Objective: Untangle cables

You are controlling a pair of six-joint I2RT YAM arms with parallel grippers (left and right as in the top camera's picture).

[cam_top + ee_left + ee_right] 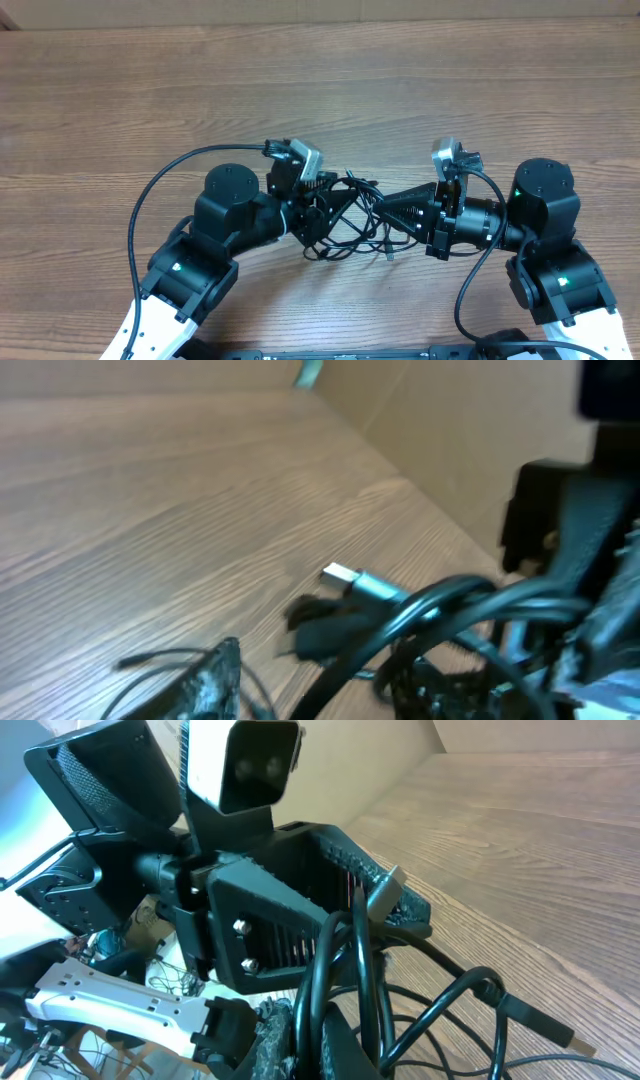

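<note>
Black cables (350, 232) hang knotted at the centre of the frame, above the wooden table (320, 90) between the two arms. The right gripper (388, 210) is clamped on a strand. Whether the left gripper (322, 205) grips anything, I cannot tell. Untangling looks barely begun, since the loops are all crossed.

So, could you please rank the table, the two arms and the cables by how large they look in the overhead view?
1. table
2. left arm and right arm: they look alike, so no ranking between them
3. cables: smallest, a small tangle between the arms
</note>
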